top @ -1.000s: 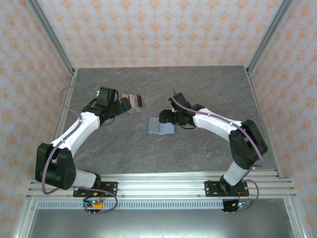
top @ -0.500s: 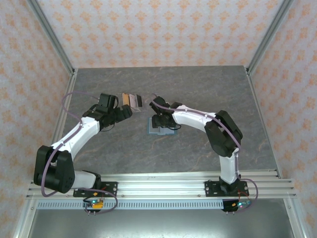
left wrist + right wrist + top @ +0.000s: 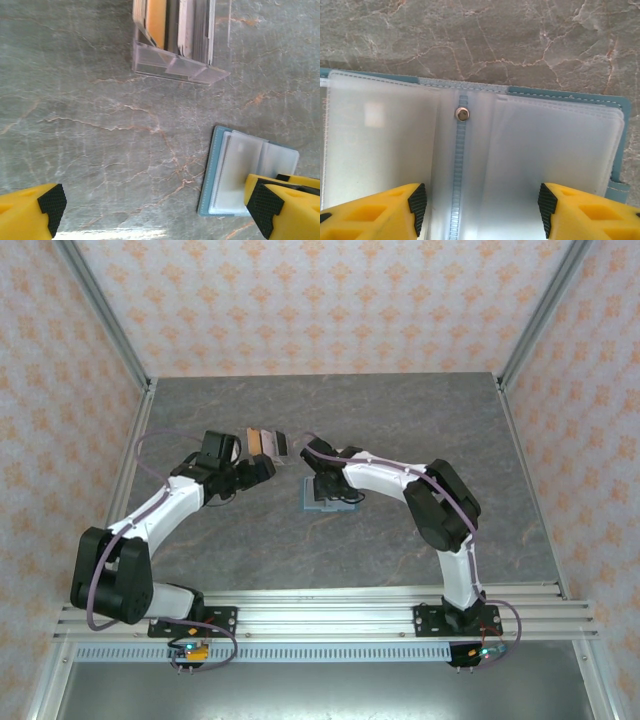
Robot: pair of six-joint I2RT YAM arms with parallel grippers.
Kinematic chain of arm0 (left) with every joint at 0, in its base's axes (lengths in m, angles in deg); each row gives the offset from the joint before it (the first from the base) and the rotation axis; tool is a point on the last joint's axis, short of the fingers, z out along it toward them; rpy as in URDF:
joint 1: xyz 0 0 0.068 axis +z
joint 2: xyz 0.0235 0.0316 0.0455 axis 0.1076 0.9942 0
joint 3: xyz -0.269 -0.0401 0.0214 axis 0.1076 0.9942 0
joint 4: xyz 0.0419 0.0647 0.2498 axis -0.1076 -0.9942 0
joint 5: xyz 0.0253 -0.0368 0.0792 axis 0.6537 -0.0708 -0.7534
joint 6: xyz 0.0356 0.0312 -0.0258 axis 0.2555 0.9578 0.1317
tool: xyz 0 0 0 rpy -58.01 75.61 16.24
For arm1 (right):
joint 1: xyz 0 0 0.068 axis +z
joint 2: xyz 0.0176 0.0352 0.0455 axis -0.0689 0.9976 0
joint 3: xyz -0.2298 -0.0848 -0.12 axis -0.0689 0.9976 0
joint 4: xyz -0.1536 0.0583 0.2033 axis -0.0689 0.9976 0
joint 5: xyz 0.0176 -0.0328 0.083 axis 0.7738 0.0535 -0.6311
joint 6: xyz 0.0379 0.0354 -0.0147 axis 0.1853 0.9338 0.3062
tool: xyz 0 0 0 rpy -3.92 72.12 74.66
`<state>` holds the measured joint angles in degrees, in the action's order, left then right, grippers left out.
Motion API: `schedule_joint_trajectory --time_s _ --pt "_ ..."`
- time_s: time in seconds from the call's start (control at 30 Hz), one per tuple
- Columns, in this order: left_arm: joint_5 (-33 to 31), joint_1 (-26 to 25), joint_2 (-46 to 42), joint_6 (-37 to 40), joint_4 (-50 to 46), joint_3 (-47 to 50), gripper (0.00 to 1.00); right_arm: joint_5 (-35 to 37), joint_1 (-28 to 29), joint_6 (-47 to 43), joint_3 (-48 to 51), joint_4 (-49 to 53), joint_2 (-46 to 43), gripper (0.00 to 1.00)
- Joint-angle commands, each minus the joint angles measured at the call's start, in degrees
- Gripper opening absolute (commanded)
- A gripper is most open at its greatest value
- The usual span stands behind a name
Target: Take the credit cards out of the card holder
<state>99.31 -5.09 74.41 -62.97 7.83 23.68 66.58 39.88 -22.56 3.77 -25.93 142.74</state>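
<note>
Credit cards (image 3: 266,441), several, sit apart from one open card holder (image 3: 235,175).

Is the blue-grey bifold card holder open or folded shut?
Open: the blue-grey card holder lies spread, clear plastic sleeves on both sides of its centre spine.
</note>
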Motion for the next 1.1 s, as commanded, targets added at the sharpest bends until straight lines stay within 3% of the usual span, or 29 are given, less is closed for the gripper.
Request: schedule_joint_trajectory --time_s 0.0,0.17,0.37,0.67,0.83,1.07 --pt "3.1 -0.8 1.4 -2.2 3.4 0.9 0.95 1.2 -0.9 0.9 1.7 1.1 0.3 0.61" --pt "5.8 -2.4 3.9 -4.3 6.4 0.8 0.85 -1.0 -1.8 0.8 3.5 -1.0 -0.7 0.57" --pt "8.1 -5.7 8.0 -6.1 9.2 -1.1 0.58 -2.9 -2.7 0.9 5.0 -2.7 -1.4 0.56" --pt "11.2 -11.1 15.6 -10.4 13.3 -3.8 0.35 -3.9 -3.2 1.1 6.2 -3.6 -1.7 0.56" --pt "11.4 -12.8 18.4 -11.7 13.7 -5.0 0.29 -4.1 -3.3 1.2 6.7 -4.0 -1.9 0.56" --pt "11.2 -13.4 21.1 -11.2 11.4 -6.7 0.29 -4.2 -3.5 1.6 7.2 -4.5 -1.9 0.56"
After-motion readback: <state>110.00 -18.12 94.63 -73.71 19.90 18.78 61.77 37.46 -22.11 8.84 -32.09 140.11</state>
